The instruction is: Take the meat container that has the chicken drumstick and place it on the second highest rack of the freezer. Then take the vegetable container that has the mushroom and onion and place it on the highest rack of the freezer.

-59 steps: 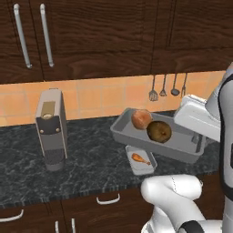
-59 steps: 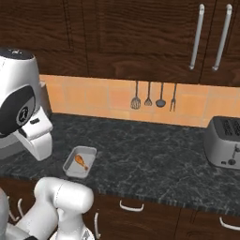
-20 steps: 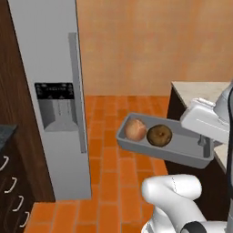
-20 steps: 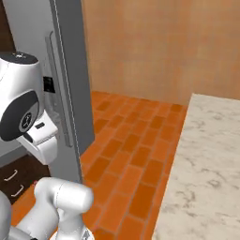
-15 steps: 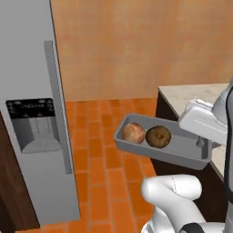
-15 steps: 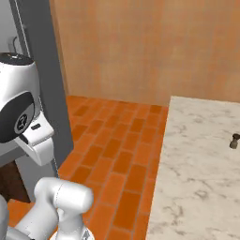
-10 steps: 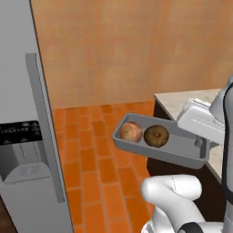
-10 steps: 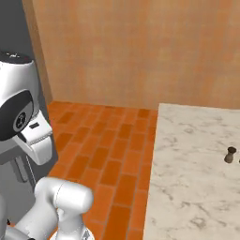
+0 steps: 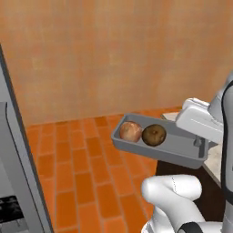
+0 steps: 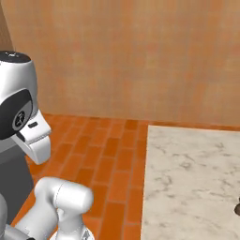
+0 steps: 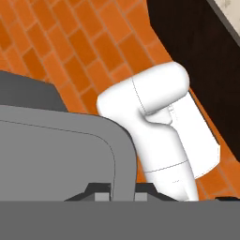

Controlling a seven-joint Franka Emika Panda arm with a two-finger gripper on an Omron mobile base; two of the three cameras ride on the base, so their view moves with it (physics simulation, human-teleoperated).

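Nearest to the cameras, the white arm (image 9: 170, 193) bends up from its base, and in the left base view its wrist comes in from the right side, level with the tray. The hand (image 9: 197, 142) sits at the right end of the grey tray (image 9: 175, 146) and is clamped on its rim. The tray hangs in the air above the floor, nearly level, with its left end a little higher. In the hand view the tray rim (image 11: 123, 164) stands between the two finger tips at the bottom of the picture, so the fingers are pressed on the wall of the tray.

Inside the tray, at the end away from the hand, lie the mushroom (image 9: 154, 134) and the onion (image 9: 130, 131). They touch each other; the onion is on the left, close to the left wall of the tray, and the mushroom is nearer to the hand.

Below and beyond the tray is the orange brick floor (image 9: 82, 177). A pale marble bench (image 10: 192, 183) lies on the right side. At the left edge of the left base view stands the grey side of the freezer (image 9: 18, 182). Farthest away is a plain tan wall (image 10: 131, 56).
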